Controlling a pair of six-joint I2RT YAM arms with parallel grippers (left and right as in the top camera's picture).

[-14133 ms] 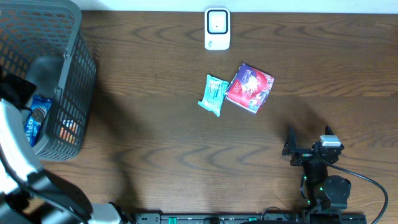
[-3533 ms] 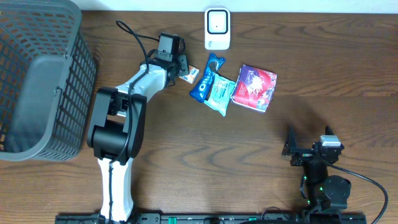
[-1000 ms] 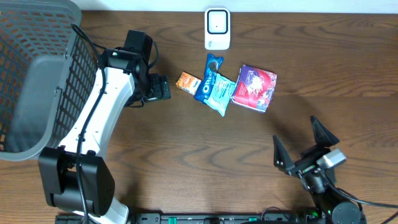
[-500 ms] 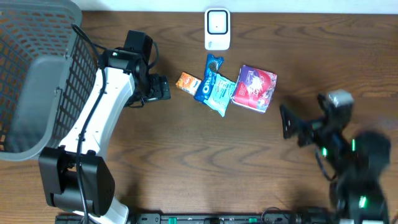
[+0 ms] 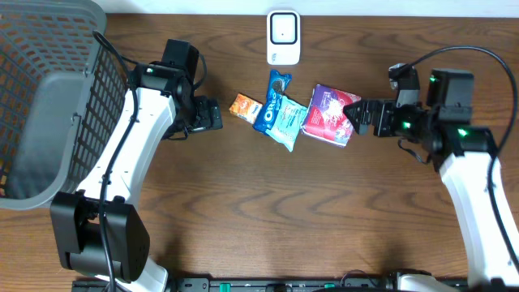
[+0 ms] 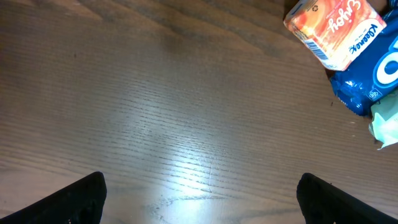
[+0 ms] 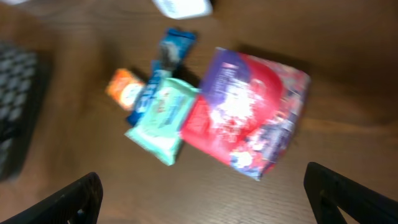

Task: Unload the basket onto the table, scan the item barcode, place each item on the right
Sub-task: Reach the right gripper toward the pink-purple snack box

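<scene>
Right gripper (image 5: 357,116), jaws apart, hangs by the red packet (image 5: 328,113), centre frame; I reckon grasping it comes next.

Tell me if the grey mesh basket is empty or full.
Empty as far as visible: overhead, the grey mesh basket shows only its bare floor and walls; its left edge is cut off.

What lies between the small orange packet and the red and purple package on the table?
A blue Oreo pack and a teal pouch, side by side; the overhead view shows both.
</scene>
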